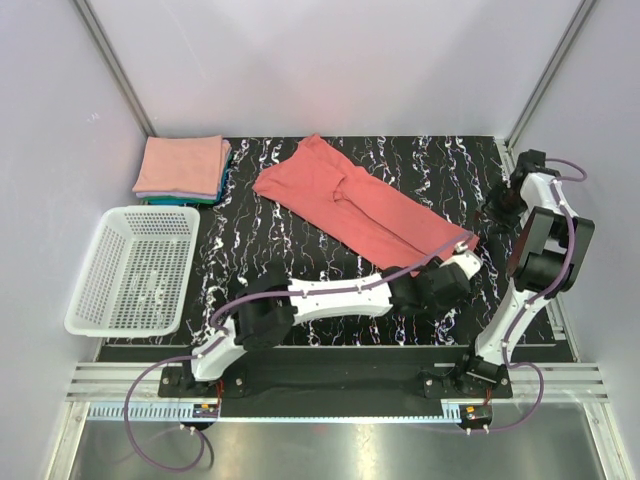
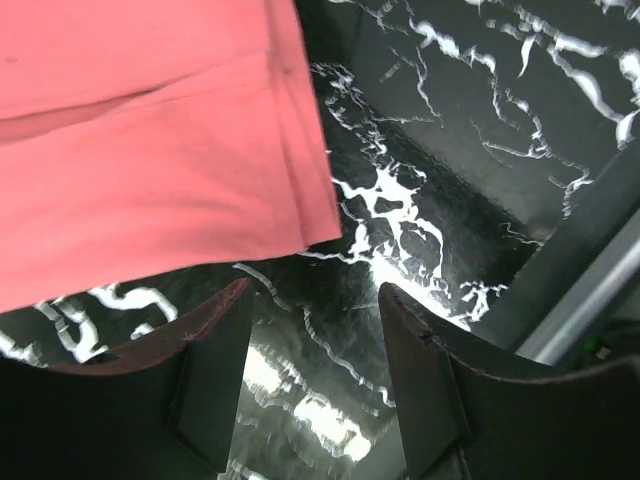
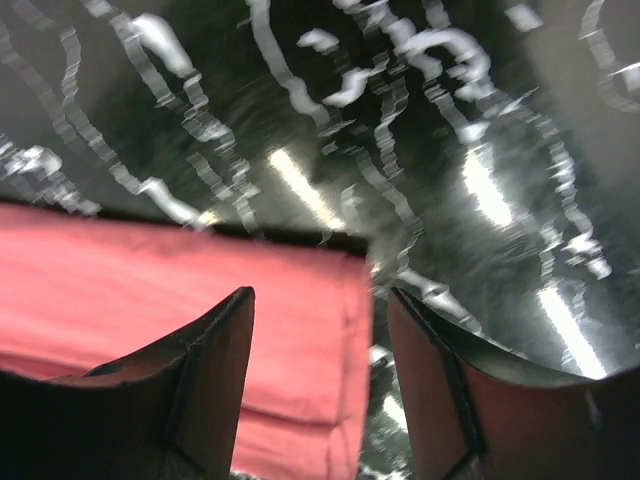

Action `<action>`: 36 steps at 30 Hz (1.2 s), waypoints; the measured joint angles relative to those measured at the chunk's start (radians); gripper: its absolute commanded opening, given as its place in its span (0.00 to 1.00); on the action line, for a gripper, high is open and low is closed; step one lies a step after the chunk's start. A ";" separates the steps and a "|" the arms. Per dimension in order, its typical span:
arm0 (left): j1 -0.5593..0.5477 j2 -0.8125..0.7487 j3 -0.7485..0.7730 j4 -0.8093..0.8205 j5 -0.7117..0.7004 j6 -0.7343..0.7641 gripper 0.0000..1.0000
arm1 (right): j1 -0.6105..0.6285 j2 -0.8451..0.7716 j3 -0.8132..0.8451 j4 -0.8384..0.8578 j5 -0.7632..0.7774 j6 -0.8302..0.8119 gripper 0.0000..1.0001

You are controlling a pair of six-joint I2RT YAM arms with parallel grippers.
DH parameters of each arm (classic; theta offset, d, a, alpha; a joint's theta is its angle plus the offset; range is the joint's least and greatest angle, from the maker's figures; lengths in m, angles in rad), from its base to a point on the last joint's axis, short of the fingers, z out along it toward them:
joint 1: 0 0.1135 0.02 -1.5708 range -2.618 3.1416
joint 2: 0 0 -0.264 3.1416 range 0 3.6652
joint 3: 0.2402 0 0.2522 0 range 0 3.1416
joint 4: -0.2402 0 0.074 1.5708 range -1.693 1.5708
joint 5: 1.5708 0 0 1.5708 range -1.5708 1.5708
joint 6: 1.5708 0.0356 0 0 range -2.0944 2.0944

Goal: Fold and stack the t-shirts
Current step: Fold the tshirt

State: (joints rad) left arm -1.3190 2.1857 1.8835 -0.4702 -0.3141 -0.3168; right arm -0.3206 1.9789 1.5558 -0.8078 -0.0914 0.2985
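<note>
The left gripper (image 2: 315, 375) is spread wide and empty above the table (image 2: 430, 200). A hem corner of the coral-red t-shirt (image 2: 150, 150) lies just beyond its fingertips. The right gripper (image 3: 320, 370) is also wide and empty, over a hem corner near the right edge. The t-shirt lies flat, diagonally across the centre. The folded t-shirts (image 1: 182, 168) occupy the far left corner, with the basket (image 1: 148, 211) at the left edge. The table is black with white veins, enclosed by pale walls (image 1: 350, 60).
</note>
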 measured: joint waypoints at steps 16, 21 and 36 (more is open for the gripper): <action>-0.046 0.166 0.007 0.082 -0.005 0.093 0.62 | -0.053 0.031 -0.147 0.190 -0.102 -0.057 0.63; -0.050 0.209 0.066 0.068 -0.013 0.102 0.62 | -0.053 0.022 -0.170 0.236 -0.116 -0.066 0.58; -0.018 0.217 0.061 0.064 0.005 -0.008 0.62 | -0.053 -0.001 -0.227 0.306 -0.138 -0.090 0.35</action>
State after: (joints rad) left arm -1.3365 2.4023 1.9446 -0.4065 -0.3088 -0.3252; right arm -0.3733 1.9778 1.3293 -0.5014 -0.2298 0.2089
